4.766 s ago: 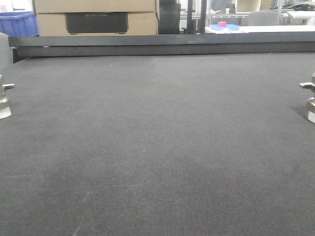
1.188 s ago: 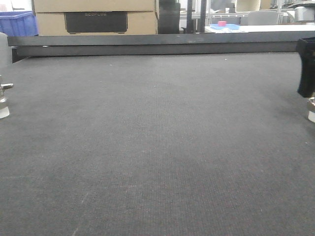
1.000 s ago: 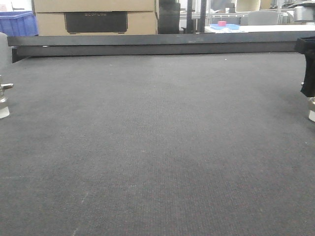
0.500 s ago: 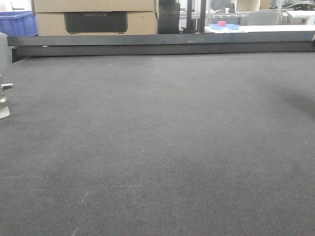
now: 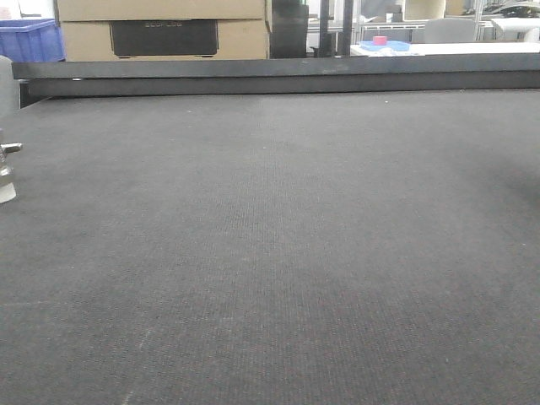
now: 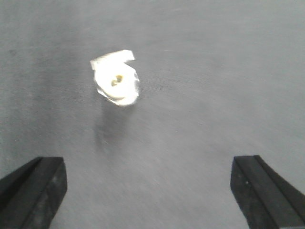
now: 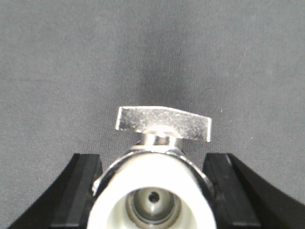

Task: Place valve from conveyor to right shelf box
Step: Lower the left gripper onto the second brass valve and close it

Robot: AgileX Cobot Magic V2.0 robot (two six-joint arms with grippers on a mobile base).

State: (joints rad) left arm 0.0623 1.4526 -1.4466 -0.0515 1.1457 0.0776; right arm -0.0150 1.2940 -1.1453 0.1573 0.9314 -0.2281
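Your right tool (image 7: pixel 153 162) is clamped on the valve (image 7: pixel 155 179) at its round body, lever (image 7: pixel 164 123) toward 12 o'clock, over the conveyor (image 7: pixel 152 57). Expect heavy, rigid, slick metal: grip the body, never the thin lever. Your left tool (image 6: pixel 150 191) gapes wide, with a second valve (image 6: pixel 116 83) at 11 o'clock.

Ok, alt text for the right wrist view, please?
A metal valve with a white end facing the camera sits clamped in the right gripper, black fingers against both sides. Its flat silver handle lies crosswise on top, with the grey conveyor behind.
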